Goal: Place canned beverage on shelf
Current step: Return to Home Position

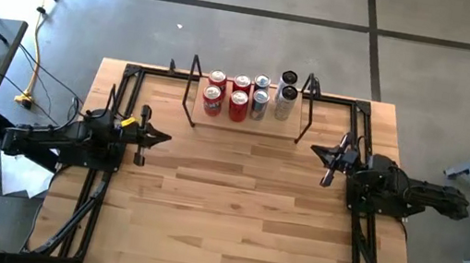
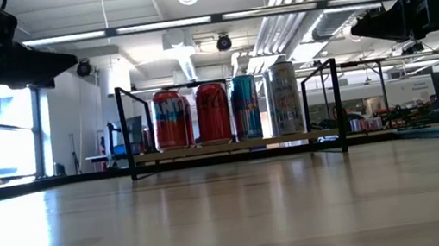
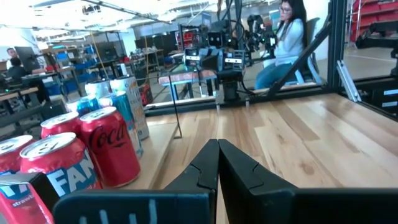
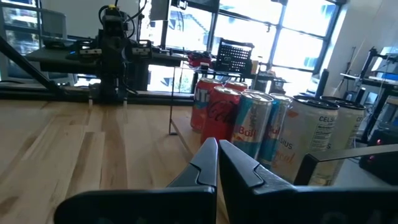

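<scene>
Left gripper (image 3: 218, 147) & right gripper (image 4: 217, 145), both pinched shut on nothing, are sitting at table (image 1: 232, 215) sides w/ cans (image 1: 240, 95) standing on shelf (image 1: 245, 126) at far edge, so homing is calling for backing off level, clear of rod frames (image 1: 193, 88).

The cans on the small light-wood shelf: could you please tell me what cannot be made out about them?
Low view: the rear row on the small light-wood shelf is hidden behind the front four cans.
High view: the front red soda cans show tops and sides; labels too small.
Left wrist view: the nearest red can is cut by the edge.
</scene>
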### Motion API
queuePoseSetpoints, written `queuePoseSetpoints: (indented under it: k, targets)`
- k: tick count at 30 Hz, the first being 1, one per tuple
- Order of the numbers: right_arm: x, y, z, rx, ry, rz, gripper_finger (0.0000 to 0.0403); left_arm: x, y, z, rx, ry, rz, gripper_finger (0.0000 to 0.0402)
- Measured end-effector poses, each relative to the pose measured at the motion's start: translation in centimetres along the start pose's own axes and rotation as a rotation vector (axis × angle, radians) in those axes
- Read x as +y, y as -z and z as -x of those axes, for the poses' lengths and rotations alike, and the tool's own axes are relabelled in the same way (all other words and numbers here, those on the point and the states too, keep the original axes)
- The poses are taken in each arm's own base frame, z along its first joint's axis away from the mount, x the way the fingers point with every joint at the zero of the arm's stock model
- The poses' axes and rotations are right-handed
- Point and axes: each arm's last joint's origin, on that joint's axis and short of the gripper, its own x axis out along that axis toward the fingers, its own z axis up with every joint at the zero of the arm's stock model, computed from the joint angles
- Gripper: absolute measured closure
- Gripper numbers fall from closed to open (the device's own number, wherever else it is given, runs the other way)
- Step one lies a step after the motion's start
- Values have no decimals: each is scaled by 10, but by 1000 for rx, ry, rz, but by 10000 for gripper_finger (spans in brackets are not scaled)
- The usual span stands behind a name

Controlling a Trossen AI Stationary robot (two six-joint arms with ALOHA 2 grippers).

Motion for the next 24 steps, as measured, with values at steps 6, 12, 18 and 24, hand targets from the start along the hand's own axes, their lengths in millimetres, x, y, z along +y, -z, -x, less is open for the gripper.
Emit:
queuePoseSetpoints:
  k: [6,12,18,24]
  targets:
    - [-1,0,0,2,19,7,403,0,0,0,1,0,1,401]
    - [-2,0,0,9,73,7,403,0,0,0,0,0,-7,401]
    - [-2,0,0,9,79,5,403,0,0,0,2,0,1,401]
    - [-2,0,0,13,78,-53,403,0,1,-1,16,2,30,401]
